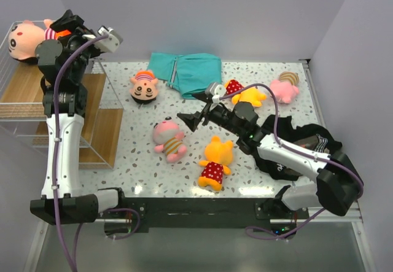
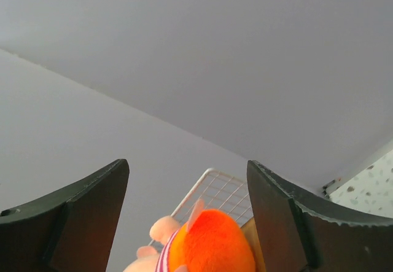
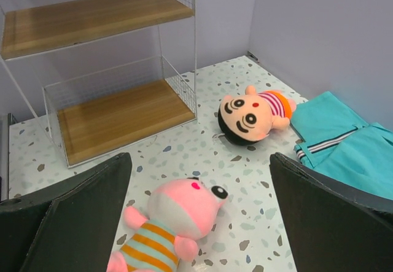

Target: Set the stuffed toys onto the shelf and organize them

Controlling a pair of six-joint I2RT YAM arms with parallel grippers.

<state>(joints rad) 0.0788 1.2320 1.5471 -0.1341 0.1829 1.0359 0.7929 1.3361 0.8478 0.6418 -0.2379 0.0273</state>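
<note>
We judge the pink striped-shirt plush doll (image 3: pixel 169 226) light, soft, squashy: take its torso. Right fingers (image 3: pixel 67 210) gape empty; left fingers (image 2: pixel 80 217) stand apart.

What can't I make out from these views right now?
Top view: body of the shelf toy, behind the left arm.
Left wrist: shelf toy cut off by the bottom edge.
Right wrist: legs of the pink toy, cut off at bottom.
Top view: black garment, partly under the right arm.
</note>
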